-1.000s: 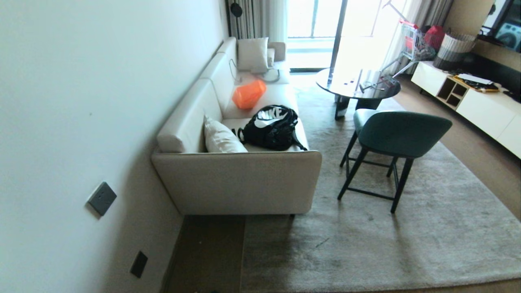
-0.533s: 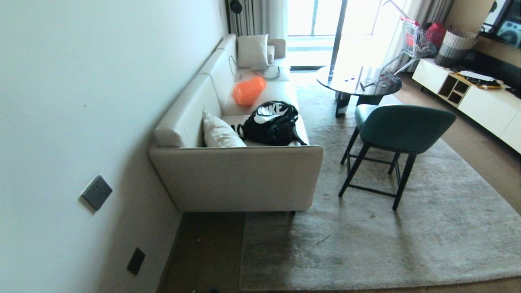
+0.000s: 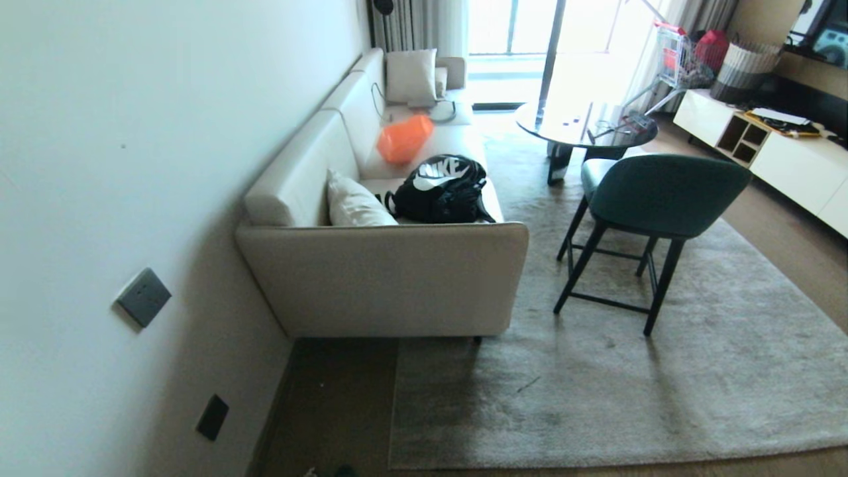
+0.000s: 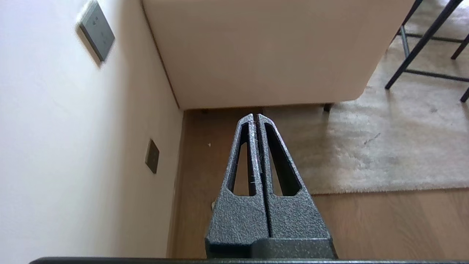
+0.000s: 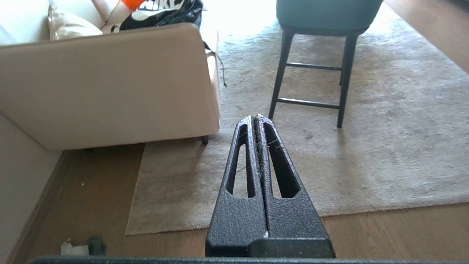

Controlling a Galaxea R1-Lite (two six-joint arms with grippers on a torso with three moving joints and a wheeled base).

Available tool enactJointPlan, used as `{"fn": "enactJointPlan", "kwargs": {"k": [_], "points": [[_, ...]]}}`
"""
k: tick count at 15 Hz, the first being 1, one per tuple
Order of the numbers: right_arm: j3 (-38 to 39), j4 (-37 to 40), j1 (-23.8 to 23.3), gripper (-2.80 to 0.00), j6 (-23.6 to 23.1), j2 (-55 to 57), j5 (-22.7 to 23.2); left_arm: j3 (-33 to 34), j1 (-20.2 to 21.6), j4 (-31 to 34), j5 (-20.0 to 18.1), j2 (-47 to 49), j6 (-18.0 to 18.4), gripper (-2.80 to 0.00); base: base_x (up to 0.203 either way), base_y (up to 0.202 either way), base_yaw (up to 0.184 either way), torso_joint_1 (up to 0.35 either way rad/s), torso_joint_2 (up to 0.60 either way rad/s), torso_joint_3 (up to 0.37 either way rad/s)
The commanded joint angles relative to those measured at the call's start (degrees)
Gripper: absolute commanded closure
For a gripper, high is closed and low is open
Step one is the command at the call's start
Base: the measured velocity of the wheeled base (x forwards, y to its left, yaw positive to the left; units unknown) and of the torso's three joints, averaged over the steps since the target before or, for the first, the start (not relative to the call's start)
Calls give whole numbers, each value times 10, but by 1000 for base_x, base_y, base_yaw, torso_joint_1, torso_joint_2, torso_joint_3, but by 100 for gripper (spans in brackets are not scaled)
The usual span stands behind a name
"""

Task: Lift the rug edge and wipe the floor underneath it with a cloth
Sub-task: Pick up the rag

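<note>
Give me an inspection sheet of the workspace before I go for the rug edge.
Surface: floor, brown wood planks, bare along the rug's near border and beside the wall.
Job's things: rug edge lies flat, not yet lifted; cloth on the floor near the wall, untouched.
Clutter: small dark streak on the rug pile; pale speck on the floor.
Grippers: left gripper and right gripper, jaws shut, empty, above the floor.
Cables: nothing seen near the rug edge.
Surroundings: sofa with black backpack, green chair standing on the rug, round table, wall sockets.
</note>
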Motion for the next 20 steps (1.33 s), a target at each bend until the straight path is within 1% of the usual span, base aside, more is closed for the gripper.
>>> {"fn": "enactJointPlan", "kwargs": {"k": [1, 12, 20], "points": [[0, 0, 0, 0, 0, 1, 0, 0, 0, 1, 0, 0, 0, 0, 0, 0, 0, -181, 542, 342], [0, 0, 0, 0, 0, 1, 0, 0, 0, 1, 0, 0, 0, 0, 0, 0, 0, -151, 522, 366], [0, 0, 0, 0, 0, 1, 0, 0, 0, 1, 0, 0, 0, 0, 0, 0, 0, -59, 465, 401]]}}
